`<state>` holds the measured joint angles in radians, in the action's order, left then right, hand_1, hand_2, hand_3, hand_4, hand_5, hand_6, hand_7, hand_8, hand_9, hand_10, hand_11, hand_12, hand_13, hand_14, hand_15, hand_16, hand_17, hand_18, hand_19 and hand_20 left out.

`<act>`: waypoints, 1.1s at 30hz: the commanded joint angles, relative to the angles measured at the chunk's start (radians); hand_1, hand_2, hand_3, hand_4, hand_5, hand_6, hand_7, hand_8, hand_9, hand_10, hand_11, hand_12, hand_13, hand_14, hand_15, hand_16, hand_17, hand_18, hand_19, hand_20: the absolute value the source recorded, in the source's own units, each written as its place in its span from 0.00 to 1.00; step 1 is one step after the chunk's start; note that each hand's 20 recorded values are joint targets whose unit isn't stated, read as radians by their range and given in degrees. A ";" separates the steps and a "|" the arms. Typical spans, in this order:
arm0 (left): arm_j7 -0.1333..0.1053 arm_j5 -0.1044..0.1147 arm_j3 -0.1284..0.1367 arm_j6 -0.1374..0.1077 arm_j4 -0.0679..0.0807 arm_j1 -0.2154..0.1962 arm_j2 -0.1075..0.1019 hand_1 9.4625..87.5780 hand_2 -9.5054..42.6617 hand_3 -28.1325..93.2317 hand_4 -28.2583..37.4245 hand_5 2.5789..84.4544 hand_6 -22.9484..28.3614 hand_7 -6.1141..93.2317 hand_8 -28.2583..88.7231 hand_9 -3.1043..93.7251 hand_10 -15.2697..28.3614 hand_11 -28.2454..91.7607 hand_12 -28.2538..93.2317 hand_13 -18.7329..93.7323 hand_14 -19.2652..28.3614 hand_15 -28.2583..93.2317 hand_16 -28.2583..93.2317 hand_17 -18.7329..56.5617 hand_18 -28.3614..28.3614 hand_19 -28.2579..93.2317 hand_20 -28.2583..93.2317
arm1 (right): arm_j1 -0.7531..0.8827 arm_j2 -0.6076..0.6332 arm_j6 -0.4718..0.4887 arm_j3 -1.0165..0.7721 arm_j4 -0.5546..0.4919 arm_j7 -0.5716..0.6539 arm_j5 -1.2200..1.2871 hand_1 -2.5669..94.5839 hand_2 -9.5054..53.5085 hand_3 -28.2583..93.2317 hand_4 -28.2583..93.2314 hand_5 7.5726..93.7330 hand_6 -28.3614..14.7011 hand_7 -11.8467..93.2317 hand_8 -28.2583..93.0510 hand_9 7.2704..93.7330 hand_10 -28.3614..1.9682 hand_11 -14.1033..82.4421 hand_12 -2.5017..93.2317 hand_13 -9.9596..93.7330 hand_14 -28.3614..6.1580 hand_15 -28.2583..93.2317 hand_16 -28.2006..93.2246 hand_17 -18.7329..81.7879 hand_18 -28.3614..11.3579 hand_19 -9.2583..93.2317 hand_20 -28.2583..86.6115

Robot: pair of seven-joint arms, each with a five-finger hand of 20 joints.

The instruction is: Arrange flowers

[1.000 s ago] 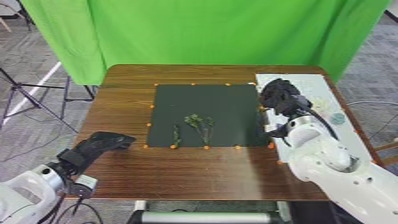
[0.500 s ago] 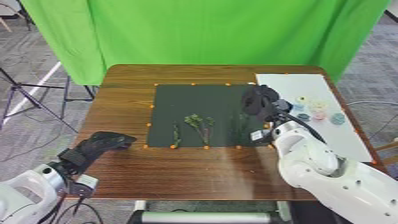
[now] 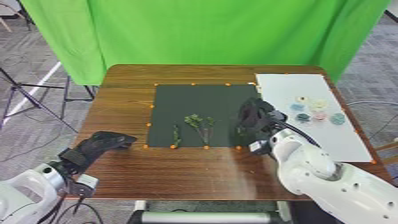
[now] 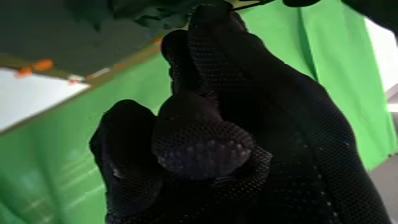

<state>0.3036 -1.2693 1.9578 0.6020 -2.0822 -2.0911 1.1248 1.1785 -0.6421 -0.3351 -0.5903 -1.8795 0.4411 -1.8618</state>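
Note:
In the head view, my right hand (image 3: 255,116) is over the right edge of the dark mat (image 3: 182,99), with a green sprig (image 3: 240,131) hanging at its fingers. The right wrist view has my right hand (image 4: 284,115) with fingers curled together and dark green leaves (image 4: 164,14) at the fingertips. A leafy green stem (image 3: 194,120) lies mid-mat, with a thinner sprig (image 3: 177,135) to its left. Several pale blossoms, one pink (image 3: 318,115) and one teal (image 3: 338,118), rest on the white sheet (image 3: 289,82). My left hand (image 3: 111,140) is relaxed and empty over the table's left side.
Small orange markers (image 3: 206,147) line the mat's edges on the brown wooden table (image 3: 178,175). A green curtain (image 3: 222,35) hangs behind the table. The right arm crosses the table's front right corner.
My right hand has moved left from the white sheet to the mat's right edge, then slightly nearer, with the sprig. More blossoms are uncovered. My left hand has kept still.

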 commanded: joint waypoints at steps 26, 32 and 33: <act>0.037 0.009 -0.005 0.039 0.007 -0.013 0.011 0.21 0.21 0.70 0.16 0.51 0.55 0.17 0.20 0.43 0.73 0.34 0.33 0.42 0.80 0.33 0.24 0.23 0.70 0.32 0.32 | 0.033 0.000 0.189 -0.020 0.023 -0.066 -0.006 0.68 0.00 0.70 0.21 0.67 0.63 0.46 0.41 0.74 0.53 0.25 0.57 0.89 0.75 0.77 0.52 0.76 0.42 1.00 0.73; 0.042 0.011 -0.011 0.042 0.011 -0.005 0.007 0.21 0.21 0.70 0.16 0.51 0.56 0.17 0.20 0.43 0.73 0.35 0.33 0.42 0.80 0.33 0.24 0.23 0.70 0.32 0.32 | 0.034 0.007 0.186 -0.032 0.013 -0.086 -0.025 0.64 0.00 0.70 0.21 0.62 0.64 0.39 0.41 0.65 0.48 0.30 0.47 0.87 0.73 0.78 0.52 0.75 0.40 1.00 0.74; 0.041 0.009 -0.013 0.042 0.012 -0.003 0.006 0.21 0.21 0.70 0.16 0.51 0.55 0.17 0.20 0.43 0.73 0.35 0.33 0.42 0.80 0.33 0.24 0.23 0.70 0.32 0.32 | 0.027 0.009 0.187 -0.025 0.015 -0.096 -0.041 0.64 0.00 0.70 0.20 0.62 0.64 0.39 0.41 0.64 0.47 0.32 0.43 0.87 0.73 0.78 0.51 0.75 0.40 1.00 0.74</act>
<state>0.3185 -1.2649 1.9574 0.6190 -2.0819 -2.0844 1.1269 1.2046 -0.6450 -0.1587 -0.6168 -1.8563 0.3760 -1.8651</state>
